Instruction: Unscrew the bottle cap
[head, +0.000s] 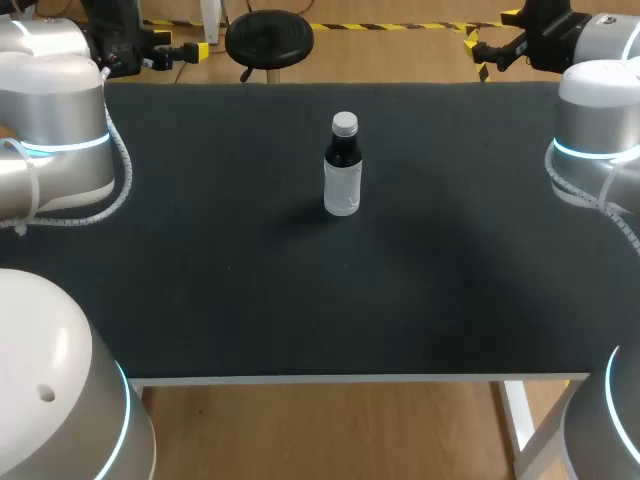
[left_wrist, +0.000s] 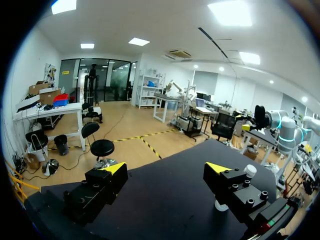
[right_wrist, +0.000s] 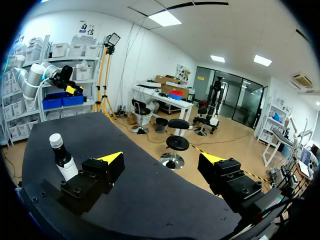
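Observation:
A small bottle (head: 342, 172) with a dark upper part, a white label and a grey-white cap (head: 345, 123) stands upright on the black table (head: 200, 300), a little beyond its middle. My left gripper (head: 185, 52) is held open at the far left corner, well away from the bottle. In the left wrist view the left gripper (left_wrist: 166, 169) holds nothing, and the bottle's cap (left_wrist: 249, 170) peeks out behind one finger. My right gripper (head: 478, 55) is open at the far right corner. In the right wrist view the right gripper (right_wrist: 161, 159) is empty, with the bottle (right_wrist: 62, 160) off to one side of it.
Nothing but the bottle stands on the table. The thick silver links of my left arm (head: 55, 130) and right arm (head: 600, 130) hang over its left and right edges. The white front edge (head: 360, 379) runs across close to the camera.

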